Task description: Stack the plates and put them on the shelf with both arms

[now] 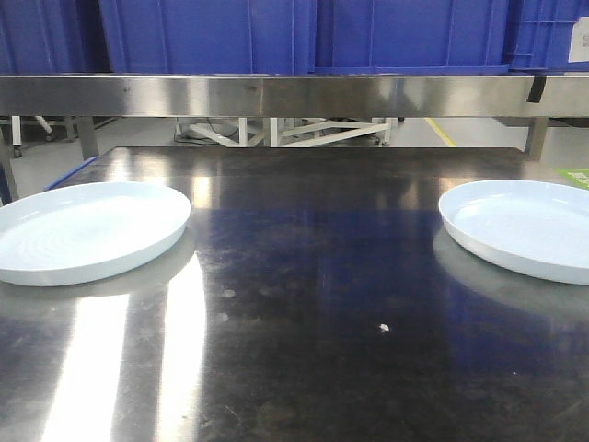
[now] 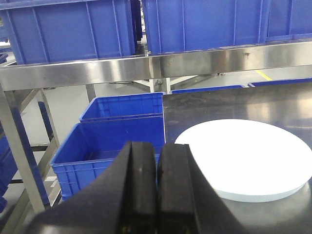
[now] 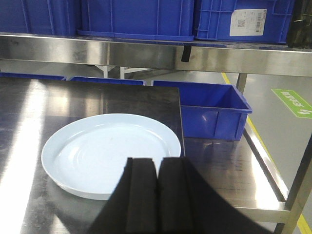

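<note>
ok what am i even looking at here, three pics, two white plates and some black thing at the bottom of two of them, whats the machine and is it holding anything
It is a two-armed robot with three cameras. The front view looks across a dark steel tabletop from the robot's body. One pale plate lies at the left, another plate at the right, well apart and not stacked.

The other two pictures come from cameras on the robot's wrists. The black shape at the bottom of each is that arm's gripper, a two-fingered clamp. The left gripper hangs near the left plate; the right gripper hangs near the right plate. Both have their fingers pressed together with nothing between them, so nothing is held.

The long steel shelf runs across the back, above the table, with blue crates on it. More blue crates sit lower down beside the table.
</note>
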Robot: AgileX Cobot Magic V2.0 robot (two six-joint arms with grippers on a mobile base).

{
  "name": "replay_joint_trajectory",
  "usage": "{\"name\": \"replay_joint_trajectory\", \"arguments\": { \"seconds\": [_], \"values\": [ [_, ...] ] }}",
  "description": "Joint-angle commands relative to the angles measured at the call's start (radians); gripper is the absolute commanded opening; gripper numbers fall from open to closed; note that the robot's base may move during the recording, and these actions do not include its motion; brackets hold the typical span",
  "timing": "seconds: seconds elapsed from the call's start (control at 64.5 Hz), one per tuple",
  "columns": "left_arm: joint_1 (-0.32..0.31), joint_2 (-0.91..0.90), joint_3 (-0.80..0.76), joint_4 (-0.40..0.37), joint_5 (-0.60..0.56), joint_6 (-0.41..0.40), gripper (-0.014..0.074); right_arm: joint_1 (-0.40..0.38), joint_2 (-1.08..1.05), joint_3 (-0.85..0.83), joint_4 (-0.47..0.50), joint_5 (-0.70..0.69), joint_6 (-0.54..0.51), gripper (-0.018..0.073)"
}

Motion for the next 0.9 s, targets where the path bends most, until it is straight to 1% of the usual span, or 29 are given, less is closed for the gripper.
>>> {"name": "replay_joint_trajectory", "arguments": {
  "seconds": [0.0, 0.232, 0.263, 0.372, 0.496, 0.558, 0.744, 0.883],
  "values": [
    [0.000, -0.022, 0.004, 0.000, -0.081, -0.006, 0.0082, 0.000, -0.019, 0.001, -0.009, -0.091, -0.007, 0.0048],
    [0.000, -0.022, 0.004, 0.000, -0.094, -0.006, 0.0082, 0.000, -0.019, 0.001, -0.009, -0.091, -0.007, 0.0048],
    [0.000, -0.022, 0.004, -0.011, -0.107, -0.006, 0.0082, 0.000, -0.019, 0.001, -0.009, -0.091, -0.007, 0.0048],
    [0.000, -0.022, -0.006, -0.095, -0.172, -0.006, 0.0082, 0.000, -0.019, 0.001, -0.009, -0.091, -0.007, 0.0048],
    [0.000, -0.018, -0.036, -0.098, -0.171, -0.006, 0.0082, 0.000, -0.019, 0.001, -0.009, -0.091, -0.007, 0.0048],
    [0.000, -0.009, -0.068, -0.098, -0.150, -0.006, 0.0082, 0.000, -0.019, 0.001, -0.009, -0.091, -0.007, 0.0048],
    [0.000, 0.050, -0.181, -0.096, -0.034, -0.006, 0.0082, 0.000, -0.019, 0.001, -0.009, -0.091, -0.007, 0.0048],
    [0.000, 0.118, -0.235, -0.096, -0.004, -0.006, 0.0082, 0.000, -0.019, 0.001, -0.009, -0.091, -0.007, 0.0048]
  ]
}}
